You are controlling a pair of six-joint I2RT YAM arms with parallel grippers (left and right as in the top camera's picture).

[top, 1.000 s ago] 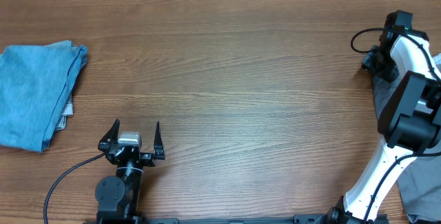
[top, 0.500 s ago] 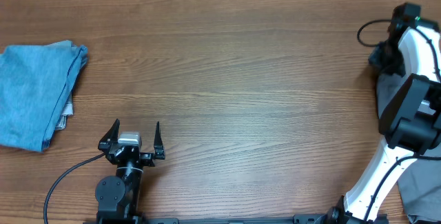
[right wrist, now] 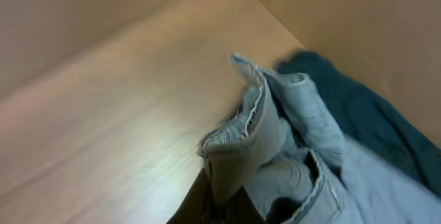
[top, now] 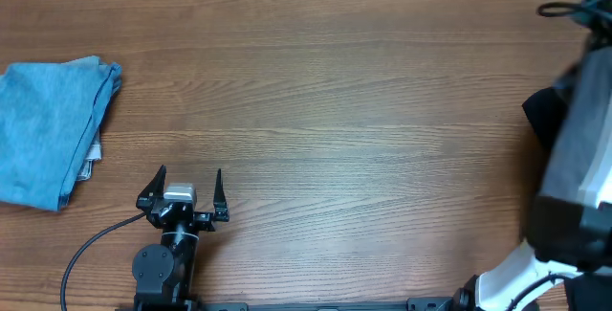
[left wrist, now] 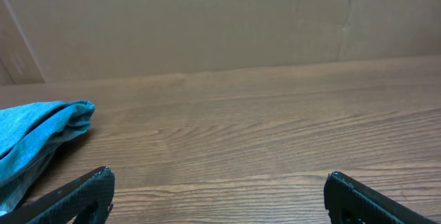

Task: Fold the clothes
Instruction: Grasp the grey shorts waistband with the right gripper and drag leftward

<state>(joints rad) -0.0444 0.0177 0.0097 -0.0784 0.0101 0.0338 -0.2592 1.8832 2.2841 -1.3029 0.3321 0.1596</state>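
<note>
Although the blurred right arm (top: 574, 167) blocks the overhead's right edge, the wrist view shows grey shorts (right wrist: 275, 148) bunched lower right beside a teal garment (right wrist: 372, 127), long axis running upper left. Left gripper (top: 182, 188) gapes empty; of the right gripper (right wrist: 213, 207) I cannot tell.

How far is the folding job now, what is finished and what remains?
Done, it seems: a blue cloth lies folded at the left of the table. In hand: the grey shorts hang bunched before the right wrist camera, apparently gripped, not yet folded. Remaining: folding them, perhaps also the dark garment beside them. The left tool is open and empty.
</note>
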